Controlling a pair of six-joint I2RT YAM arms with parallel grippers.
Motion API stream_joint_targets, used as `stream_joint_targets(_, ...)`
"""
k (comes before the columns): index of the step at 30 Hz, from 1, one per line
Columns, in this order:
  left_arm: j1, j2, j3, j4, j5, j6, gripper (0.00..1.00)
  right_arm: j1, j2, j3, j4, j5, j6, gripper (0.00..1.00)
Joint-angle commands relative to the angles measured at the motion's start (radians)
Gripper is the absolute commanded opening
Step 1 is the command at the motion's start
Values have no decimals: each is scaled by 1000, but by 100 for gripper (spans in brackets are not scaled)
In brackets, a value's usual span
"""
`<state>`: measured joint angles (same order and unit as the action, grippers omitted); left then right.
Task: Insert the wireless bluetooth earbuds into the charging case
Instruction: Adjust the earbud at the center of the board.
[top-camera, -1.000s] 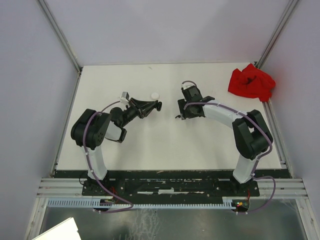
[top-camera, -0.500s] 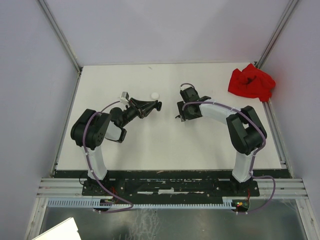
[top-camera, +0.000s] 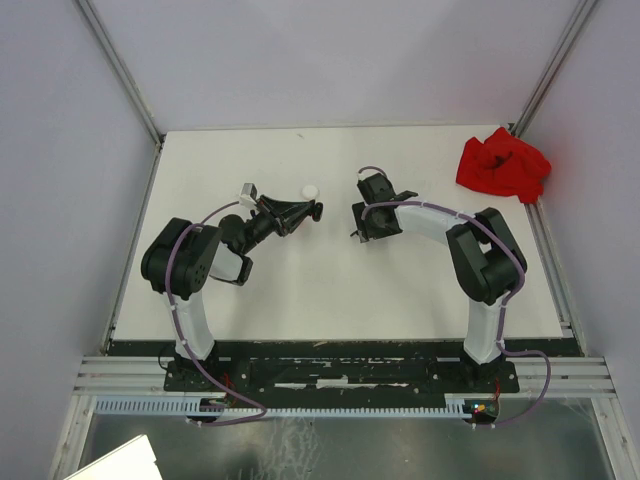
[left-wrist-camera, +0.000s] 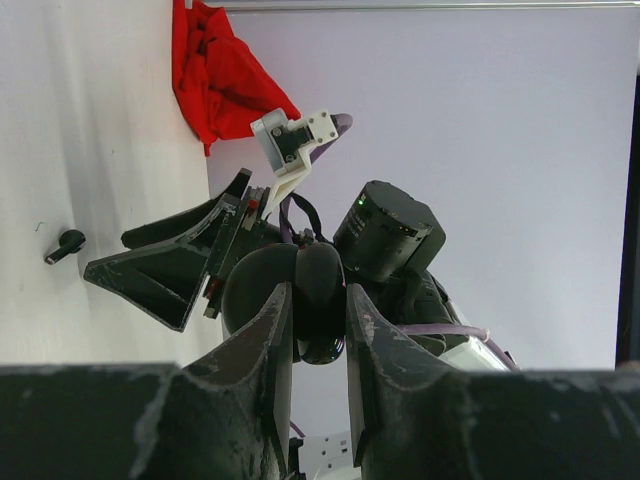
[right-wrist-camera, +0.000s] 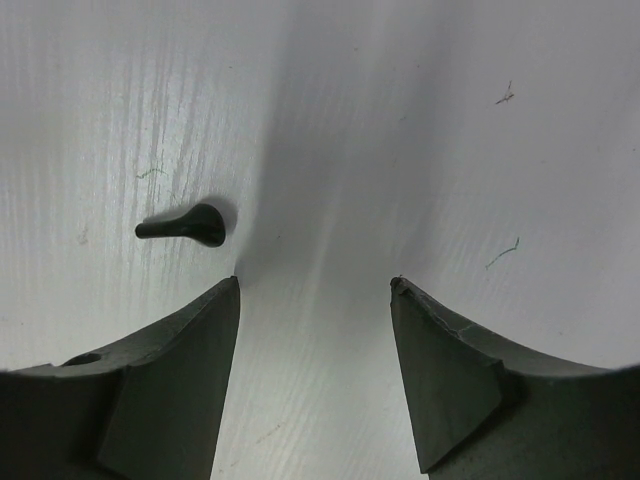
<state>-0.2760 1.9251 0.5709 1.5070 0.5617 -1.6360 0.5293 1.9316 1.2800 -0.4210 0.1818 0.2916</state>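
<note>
One black earbud (right-wrist-camera: 185, 226), one red cloth (top-camera: 503, 165)

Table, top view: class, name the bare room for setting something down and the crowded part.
Free: the wide strip of table between grippers and arm bases, and the far band along the back wall, left of the red cloth. Crowded: the middle, where the left gripper, shut on a black case, faces the open right gripper near a black earbud.
</note>
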Motion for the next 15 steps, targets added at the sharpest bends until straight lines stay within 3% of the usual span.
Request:
stream_joint_targets(1,7,-3,5,89,25,33,3,3,23,50,14,-1,3,70)
stream_joint_targets(15,14,11,4,99,30,27,3,4,90,129,13,23,9,70)
